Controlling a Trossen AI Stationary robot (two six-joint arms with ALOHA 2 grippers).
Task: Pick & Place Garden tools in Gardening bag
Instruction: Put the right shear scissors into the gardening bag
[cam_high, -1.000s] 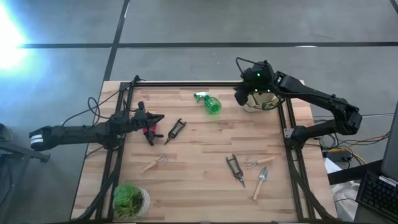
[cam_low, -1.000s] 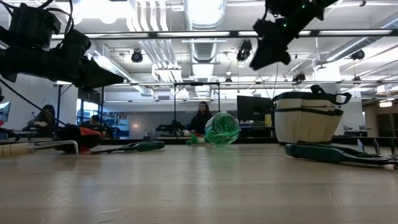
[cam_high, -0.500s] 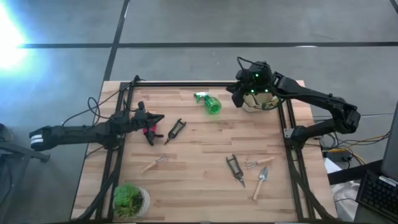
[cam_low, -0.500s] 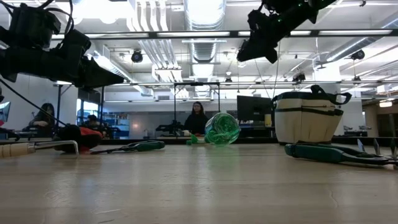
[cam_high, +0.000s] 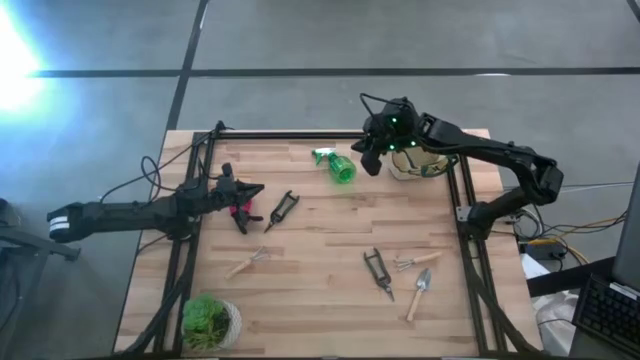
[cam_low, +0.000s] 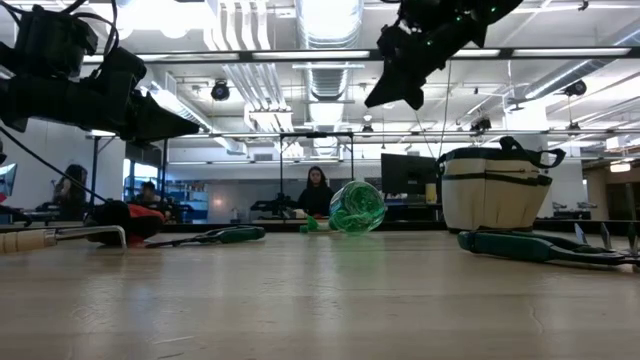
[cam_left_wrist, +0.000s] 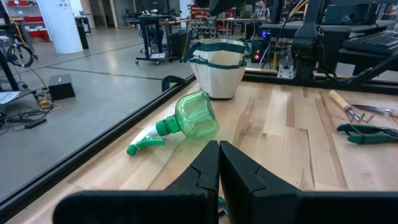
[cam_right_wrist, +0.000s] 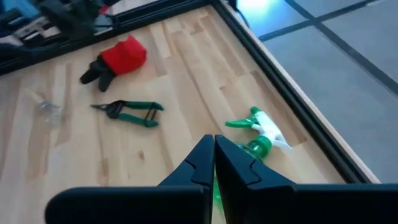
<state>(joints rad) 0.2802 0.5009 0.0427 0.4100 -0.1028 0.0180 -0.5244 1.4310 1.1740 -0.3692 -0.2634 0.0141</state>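
Garden tools lie scattered over the surface (cam_high: 320, 245): the green spray bottle (cam_high: 336, 165) on its side near 12 o'clock, just beside the gardening bag (cam_high: 420, 163) at 1 o'clock. The high view shows the right gripper (cam_high: 371, 160) raised between bottle and bag; only its wrist view shows its fingers (cam_right_wrist: 198, 163) pressed together, empty. The left gripper (cam_high: 250, 205), at 9 o'clock by the red-and-black glove (cam_high: 240, 210), is likewise closed in its wrist view.

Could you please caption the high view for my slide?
Right tool hovers above the green plastic spray bottle beside the round beige fabric bag.
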